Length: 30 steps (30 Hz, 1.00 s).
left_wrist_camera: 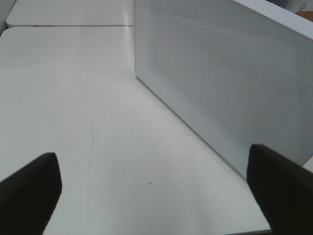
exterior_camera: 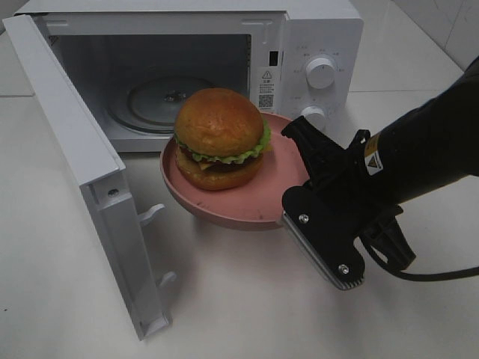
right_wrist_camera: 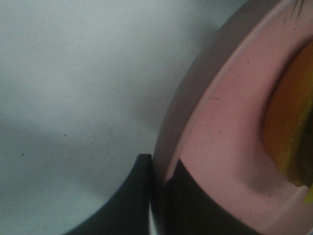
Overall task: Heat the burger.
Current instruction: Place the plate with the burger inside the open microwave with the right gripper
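Right gripper (right_wrist_camera: pixel 155 196): clamps pink plate (right_wrist_camera: pixel 230 127) at its rim, one dark jaw on each face. On plate, burger (right_wrist_camera: pixel 288 132), only golden-brown bun edge in frame. Beyond rim, white desk (right_wrist_camera: pixel 73 73), faintly shadowed.

Blk right arm (exterior_camera: pixel 426 146), yellow warning label (exterior_camera: pixel 371 160), blk cable (exterior_camera: pixel 441 275); right tool (exterior_camera: pixel 293 173): 2 screws (exterior_camera: pixel 304 218), ribbed edge (exterior_camera: pixel 318 258), prob. metal.

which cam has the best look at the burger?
Exterior high: the whole burger sits unobstructed on the pink plate. Right wrist catches only a blurred bun edge; left wrist shows just a sliver of it.
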Each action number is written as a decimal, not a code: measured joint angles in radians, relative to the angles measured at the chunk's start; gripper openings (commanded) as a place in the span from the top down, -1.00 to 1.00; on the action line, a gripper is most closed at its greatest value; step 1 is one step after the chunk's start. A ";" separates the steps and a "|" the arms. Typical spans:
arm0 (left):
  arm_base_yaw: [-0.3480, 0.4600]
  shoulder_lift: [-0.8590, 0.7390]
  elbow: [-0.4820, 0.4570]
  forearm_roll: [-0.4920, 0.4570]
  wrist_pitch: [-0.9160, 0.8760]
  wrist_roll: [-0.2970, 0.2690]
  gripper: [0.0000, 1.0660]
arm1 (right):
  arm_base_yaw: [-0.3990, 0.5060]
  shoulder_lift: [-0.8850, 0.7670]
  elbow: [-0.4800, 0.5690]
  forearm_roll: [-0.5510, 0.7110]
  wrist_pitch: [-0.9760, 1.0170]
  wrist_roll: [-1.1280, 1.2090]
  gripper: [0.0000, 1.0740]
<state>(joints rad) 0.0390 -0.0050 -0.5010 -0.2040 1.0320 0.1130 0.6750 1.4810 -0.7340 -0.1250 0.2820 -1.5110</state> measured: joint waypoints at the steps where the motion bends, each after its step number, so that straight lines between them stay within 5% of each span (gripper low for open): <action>1: 0.000 0.000 0.000 0.000 0.000 0.000 -0.83 | 0.000 0.014 -0.018 -0.002 -0.001 0.006 1.00; 30: 0.000 0.000 0.000 0.000 0.000 0.000 -0.83 | 0.037 0.289 -0.324 -0.002 0.003 0.072 1.00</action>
<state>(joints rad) 0.0390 -0.0050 -0.5010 -0.2040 1.0320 0.1130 0.7120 1.7700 -1.0580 -0.1270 0.2850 -1.4390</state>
